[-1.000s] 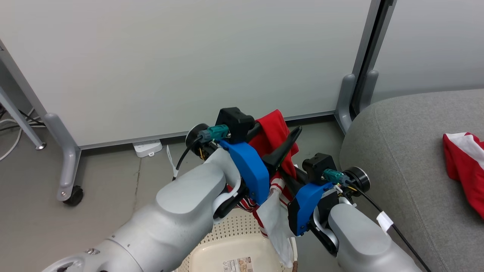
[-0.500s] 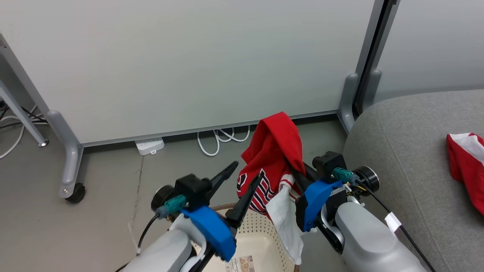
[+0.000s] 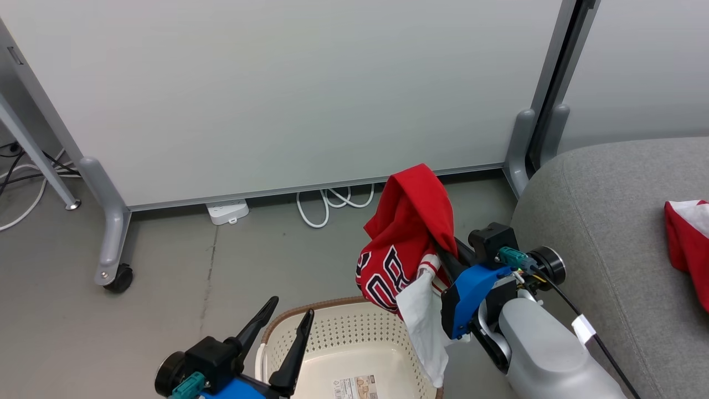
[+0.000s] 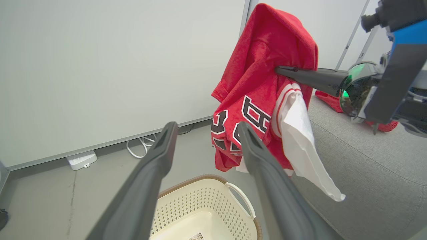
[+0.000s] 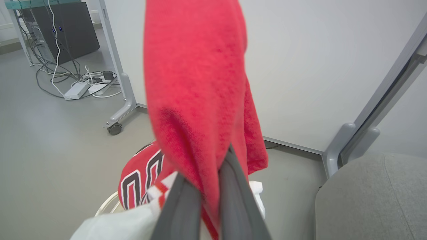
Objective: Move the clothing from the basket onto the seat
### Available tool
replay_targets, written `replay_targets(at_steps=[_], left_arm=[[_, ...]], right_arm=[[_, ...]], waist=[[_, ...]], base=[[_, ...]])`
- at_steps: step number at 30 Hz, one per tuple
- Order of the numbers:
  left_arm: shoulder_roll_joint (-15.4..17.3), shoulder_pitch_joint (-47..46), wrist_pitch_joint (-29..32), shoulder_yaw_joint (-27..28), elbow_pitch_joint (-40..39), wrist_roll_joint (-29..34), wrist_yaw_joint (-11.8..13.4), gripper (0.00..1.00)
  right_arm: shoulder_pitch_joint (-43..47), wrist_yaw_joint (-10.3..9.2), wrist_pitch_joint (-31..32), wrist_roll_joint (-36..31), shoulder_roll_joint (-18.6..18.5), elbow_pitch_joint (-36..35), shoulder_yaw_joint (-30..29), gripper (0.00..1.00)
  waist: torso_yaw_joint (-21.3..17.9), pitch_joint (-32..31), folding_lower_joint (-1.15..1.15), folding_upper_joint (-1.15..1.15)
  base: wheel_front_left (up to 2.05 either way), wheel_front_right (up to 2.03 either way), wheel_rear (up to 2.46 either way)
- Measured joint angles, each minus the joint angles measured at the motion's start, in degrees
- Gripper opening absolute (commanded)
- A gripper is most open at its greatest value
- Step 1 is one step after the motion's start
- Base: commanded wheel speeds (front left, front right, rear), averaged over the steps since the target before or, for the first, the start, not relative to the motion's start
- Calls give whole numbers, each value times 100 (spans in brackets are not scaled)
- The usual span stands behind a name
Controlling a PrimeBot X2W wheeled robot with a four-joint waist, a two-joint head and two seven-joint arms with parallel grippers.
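Head view: my right gripper (image 3: 446, 255) is pinching the red jersey (image 3: 412, 216), fingers pressed together on a fold. The jersey hangs in the air over the right rim of the basket (image 3: 338, 332), with its white flap (image 3: 421, 321) lowest. My left gripper (image 3: 291, 310) is over the basket's left side, fingers spread, holding nothing. The seat (image 3: 598, 221) is just right of my right arm, and another red garment (image 3: 687, 244) lies on it.

Right gripper (image 5: 206, 178) is clamped on the red clothing (image 5: 196, 83), which drapes over both fingers above the grey floor (image 5: 50, 150), with the seat (image 5: 367, 200) to the right.
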Motion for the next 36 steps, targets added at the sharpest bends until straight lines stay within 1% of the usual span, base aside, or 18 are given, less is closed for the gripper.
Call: replay_targets(at_steps=[5,8,17,22,23,24,25,26,32,33,34,35,36], left_arm=[[-89,203,0,267,-12,226,-99,100],[-197,250,0,483,3,392,-177,100],[-370,305,0,725,85,631,-293,100],[-456,397,0,911,76,720,-337,100],[-456,397,0,911,76,720,-337,100],[-472,416,0,920,71,736,-344,100],[-521,434,0,937,71,775,-354,100],[-521,434,0,937,71,775,-354,100],[-598,422,0,992,71,842,-360,100],[-601,416,0,1013,70,871,-361,100],[-603,414,0,1016,69,876,-363,100],[-603,414,0,1016,69,876,-363,100],[-605,413,0,1025,66,884,-367,100]], right_arm=[[70,0,-1,-15,0,-22,-69,0],[77,-1,1,-14,0,-73,-88,0],[118,-1,33,1,0,-141,-104,0],[119,-1,59,-5,1,-229,-81,0],[119,-1,59,-5,1,-229,-81,0],[117,0,74,-8,1,-237,-90,0],[119,0,79,-25,1,-243,-104,0],[119,0,79,-25,1,-243,-104,0],[116,0,81,-188,-7,-215,-254,0],[116,-1,82,-203,-7,-220,-263,0],[119,-1,83,-207,-7,-225,-272,0],[119,-1,83,-207,-7,-225,-272,0],[119,-1,85,-208,-7,-230,-278,0]], waist=[[18,-15,0,0],[12,-22,0,0],[-175,-27,0,0],[-555,-8,0,0],[-555,-8,0,0],[-638,-4,0,0],[-815,6,0,0],[-815,6,0,0],[-1367,45,0,0],[-1562,61,0,0],[-1662,69,0,0],[-1662,69,0,0],[-1764,78,0,0]], base=[[0,0,0],[0,0,0],[0,0,0],[0,0,0],[0,0,0],[0,0,0],[0,0,0],[0,0,0],[0,0,0],[0,0,0],[0,0,0],[0,0,0],[0,0,0]])
